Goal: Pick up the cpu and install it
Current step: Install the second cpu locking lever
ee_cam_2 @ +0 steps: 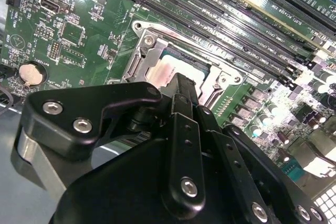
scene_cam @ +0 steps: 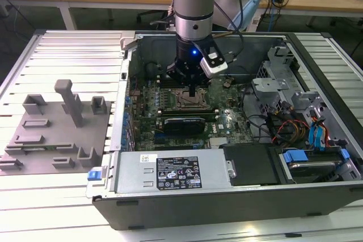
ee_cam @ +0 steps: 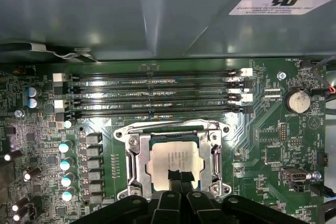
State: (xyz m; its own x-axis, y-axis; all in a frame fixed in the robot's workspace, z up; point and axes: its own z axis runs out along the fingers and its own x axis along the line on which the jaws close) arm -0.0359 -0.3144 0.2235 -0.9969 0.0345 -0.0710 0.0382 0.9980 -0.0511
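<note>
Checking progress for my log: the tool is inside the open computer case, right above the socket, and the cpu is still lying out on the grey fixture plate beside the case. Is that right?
Not quite. The tool is inside the open case, above the socket, but the cpu is not on the grey fixture plate. The first wrist view shows it lying within the socket frame, at the tool's tips.
</note>
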